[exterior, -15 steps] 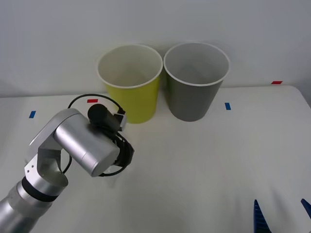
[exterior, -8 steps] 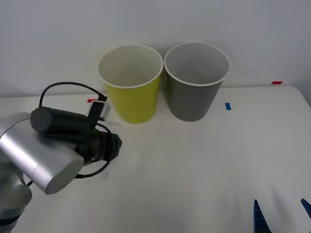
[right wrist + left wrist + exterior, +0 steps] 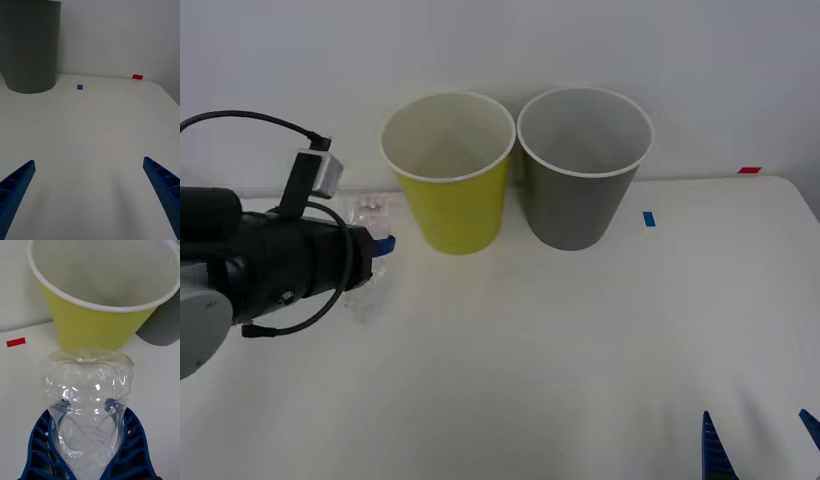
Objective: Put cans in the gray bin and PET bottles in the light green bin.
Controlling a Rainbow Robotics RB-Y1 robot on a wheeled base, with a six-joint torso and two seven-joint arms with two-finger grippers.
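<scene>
My left gripper (image 3: 372,250) is shut on the PET bottle (image 3: 367,212), a small clear ribbed one, just left of the light green bin (image 3: 448,175). In the left wrist view the PET bottle (image 3: 88,397) sits between the blue fingers (image 3: 37,444), with the light green bin (image 3: 93,324) close ahead and its white inside showing. The gray bin (image 3: 583,170) stands touching the green one on its right; its wall also shows as the gray bin (image 3: 30,45). My right gripper (image 3: 760,445) waits open, low at the front right with nothing in it, shown as the right gripper (image 3: 89,161).
Small red tape marks (image 3: 749,170) and blue tape marks (image 3: 648,218) lie on the white table (image 3: 580,340). A wall rises right behind both bins. The table's right edge runs near the red mark.
My left arm has swung back to the left and turned, so its gripper and the clear bottle now show beside the green bin. The right gripper has stayed still.
</scene>
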